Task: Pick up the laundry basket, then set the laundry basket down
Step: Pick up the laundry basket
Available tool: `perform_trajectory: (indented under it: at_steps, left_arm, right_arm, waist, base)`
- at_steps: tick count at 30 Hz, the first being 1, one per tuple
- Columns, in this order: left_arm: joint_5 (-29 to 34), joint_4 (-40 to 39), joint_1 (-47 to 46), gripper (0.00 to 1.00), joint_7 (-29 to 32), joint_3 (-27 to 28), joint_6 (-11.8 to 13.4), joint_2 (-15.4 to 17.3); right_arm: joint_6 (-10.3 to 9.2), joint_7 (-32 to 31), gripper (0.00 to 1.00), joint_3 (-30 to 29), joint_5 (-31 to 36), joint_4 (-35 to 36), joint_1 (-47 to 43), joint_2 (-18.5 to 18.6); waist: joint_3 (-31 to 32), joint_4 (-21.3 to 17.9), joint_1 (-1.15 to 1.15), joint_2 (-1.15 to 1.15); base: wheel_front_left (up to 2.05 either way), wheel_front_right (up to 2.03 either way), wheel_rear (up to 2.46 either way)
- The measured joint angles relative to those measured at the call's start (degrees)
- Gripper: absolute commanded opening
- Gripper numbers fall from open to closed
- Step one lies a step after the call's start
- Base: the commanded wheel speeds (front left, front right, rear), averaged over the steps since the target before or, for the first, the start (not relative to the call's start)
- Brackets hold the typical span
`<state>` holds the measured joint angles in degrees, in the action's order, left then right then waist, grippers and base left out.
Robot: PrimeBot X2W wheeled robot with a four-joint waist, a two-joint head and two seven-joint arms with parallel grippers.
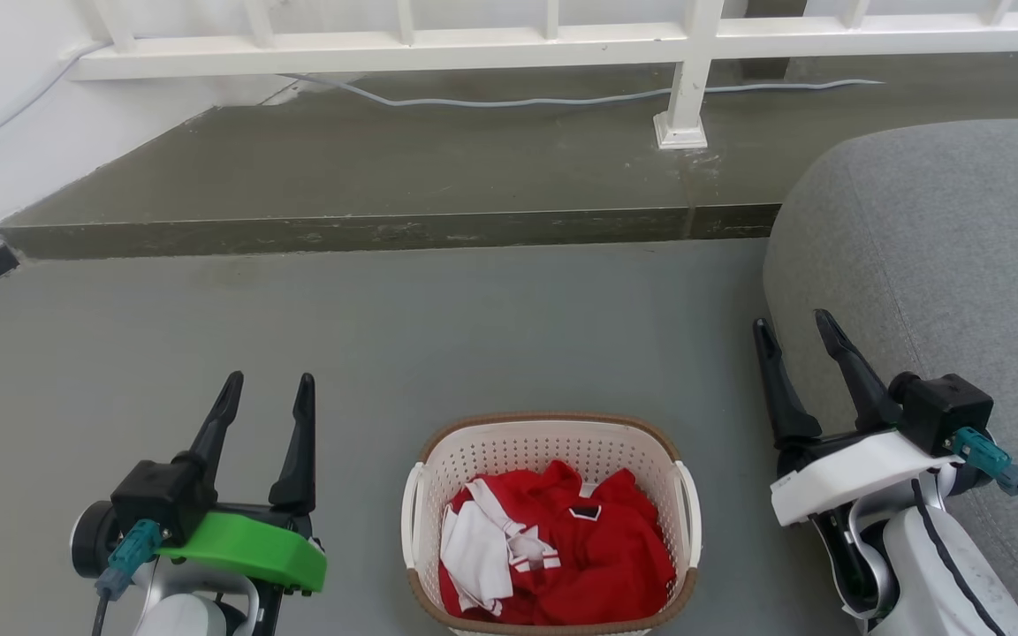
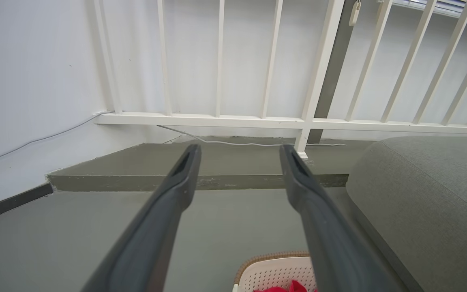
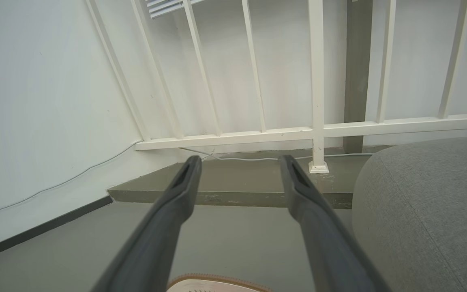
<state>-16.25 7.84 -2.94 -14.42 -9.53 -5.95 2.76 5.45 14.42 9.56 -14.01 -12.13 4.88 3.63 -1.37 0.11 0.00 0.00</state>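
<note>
**Grey floor (image 1: 385,318), laundry basket (image 1: 553,450) standing between left hand (image 1: 270,378) and right hand (image 1: 792,320)**

Smooth grey flooring runs from the robot up to a low raised step (image 1: 385,168). A white railing (image 1: 474,40) stands on the step in front of a white wall, and a pale cable (image 1: 518,100) trails along the step beneath the railing. A grey upholstered cushion (image 1: 942,247) fills the robot's right side.

The laundry basket sits upright on the floor at the bottom middle of the head view, close in front of the robot. Its cream perforated walls are topped by a brown woven-look rim. A white handle (image 1: 409,521) shows on its left side and another (image 1: 693,521) on its right. Inside lies a crumpled red garment (image 1: 597,548) with a white piece (image 1: 474,552) over its left part.

The left hand hovers to the basket's left, fingers spread apart and holding nothing, clear of the near handle. The right hand hovers to the basket's right, beside the cushion's edge. Its fingers are likewise parted and empty, clear of the basket.

In the left wrist view the left hand (image 2: 239,150) points toward the step with its two fingers well apart, and a corner of the basket (image 2: 276,273) shows at the bottom edge between them. In the right wrist view the right hand (image 3: 240,159) is just as wide, with a sliver of the brown rim (image 3: 217,282) at the bottom.
</note>
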Motion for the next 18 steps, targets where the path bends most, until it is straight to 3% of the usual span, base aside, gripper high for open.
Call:
perform_trajectory:
  at_steps: [18]
  left_arm:
    - [0.00, -0.08, 0.01, 1.00, 0.00, 0.49, -0.58, -0.11]
  right_arm:
    - [0.52, 0.00, 1.00, -0.40, 0.53, -0.43, 0.00, -0.35]
  waist:
    - [-1.03, -0.62, 0.00, 0.00]
  base:
    - [0.00, 0.00, 0.00]
